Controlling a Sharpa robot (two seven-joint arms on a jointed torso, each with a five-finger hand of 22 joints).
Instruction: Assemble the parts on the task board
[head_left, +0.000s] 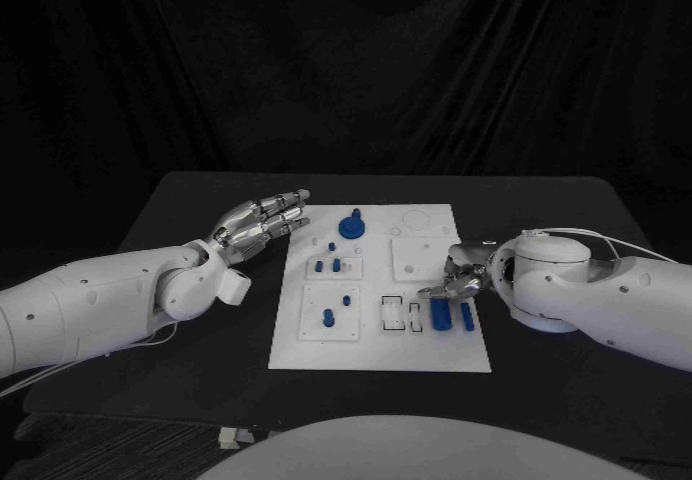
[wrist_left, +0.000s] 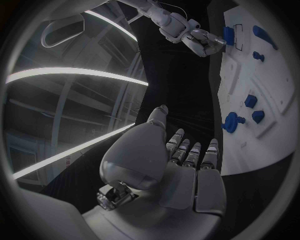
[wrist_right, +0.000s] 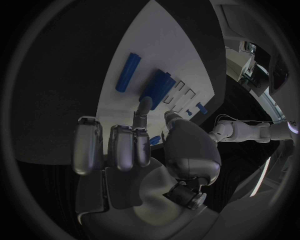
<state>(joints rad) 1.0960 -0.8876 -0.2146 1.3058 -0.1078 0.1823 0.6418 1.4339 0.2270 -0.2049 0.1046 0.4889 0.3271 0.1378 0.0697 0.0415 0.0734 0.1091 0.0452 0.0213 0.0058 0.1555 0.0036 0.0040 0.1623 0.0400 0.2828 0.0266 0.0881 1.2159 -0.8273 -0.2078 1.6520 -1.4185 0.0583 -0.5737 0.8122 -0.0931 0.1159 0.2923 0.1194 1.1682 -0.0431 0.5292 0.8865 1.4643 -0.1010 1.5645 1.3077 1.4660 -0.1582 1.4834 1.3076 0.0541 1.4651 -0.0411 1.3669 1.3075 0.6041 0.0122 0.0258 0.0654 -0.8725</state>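
— Where does the work stand?

— The white board (head_left: 382, 340) lies mid-table, and the right hand (head_left: 459, 282) hangs over its right side, fingertips reaching down toward the wide blue block (head_left: 440, 315) next to the empty slots (head_left: 401, 313). A slimmer blue bar (head_left: 466, 316) lies just beside the block.

— Is that hand holding the block?

— No, nothing is pinched, but whether it touches the block cannot be told (the wrist view shows a finger (wrist_right: 144, 107) over the block's end).

— And the left hand?

— The left hand (head_left: 260, 222) hovers off the board's far left corner, fingers spread, holding nothing. The round blue knob (head_left: 352, 225) stands near it.

— How should the block handle?

— Likely light, stiff plastic, probably smooth enough to skid on the board. A pinch across its long sides, near the middle, looks safest, keeping it level for the slot.

— Risk?

— A tilted block could jam at the slot's rim.
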